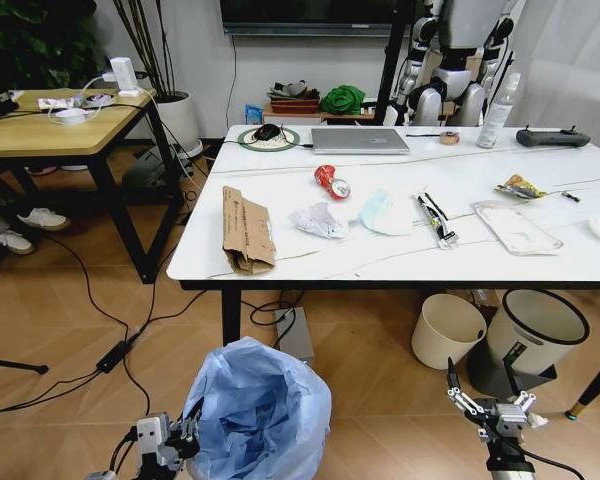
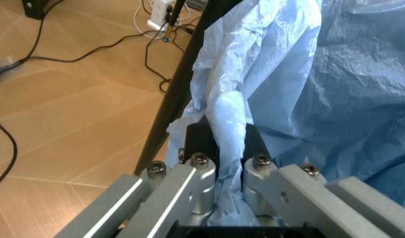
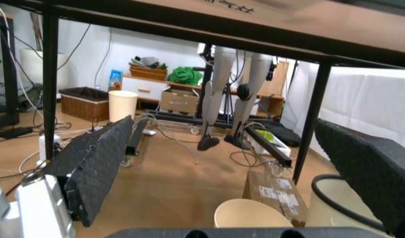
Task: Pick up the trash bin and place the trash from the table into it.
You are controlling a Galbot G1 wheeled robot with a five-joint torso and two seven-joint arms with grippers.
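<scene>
Blue bag plastic bunches between the left claw [image 2: 230, 171] fingers in the left wrist view; the claw is pinching a fold of the liner at the rim of the trash bin [image 1: 263, 410]. Head view puts the bin low in front of the robot, on or just over the wooden floor, short of the worktop [image 1: 280, 255] edge. Whether hard rim is caught under the fold, cannot tell.

Handling, as a guess: the bin looks light and seemingly has nothing in it. The liner is thin, crinkly and slippery, and would likely slide or tear if it alone takes the load. Better hold would be rim plus bag together.

Right claw [image 1: 487, 408] hangs low on the right near the white bin with black rim [image 1: 535, 335] and the cream bin [image 1: 448, 328], fingers spread wide with nothing between them.

Trash sits on the worktop:
- folded brown cardboard [image 1: 246, 229], stiff and flat, take by an edge
- crushed red can [image 1: 331, 181], rigid, may roll
- crumpled tissue [image 1: 319, 219] and blue face mask [image 1: 384, 213], soft, pinch from above
- wrappers [image 1: 437, 220], thin and slick

Laptop [image 1: 359, 140] is at the far edge.
</scene>
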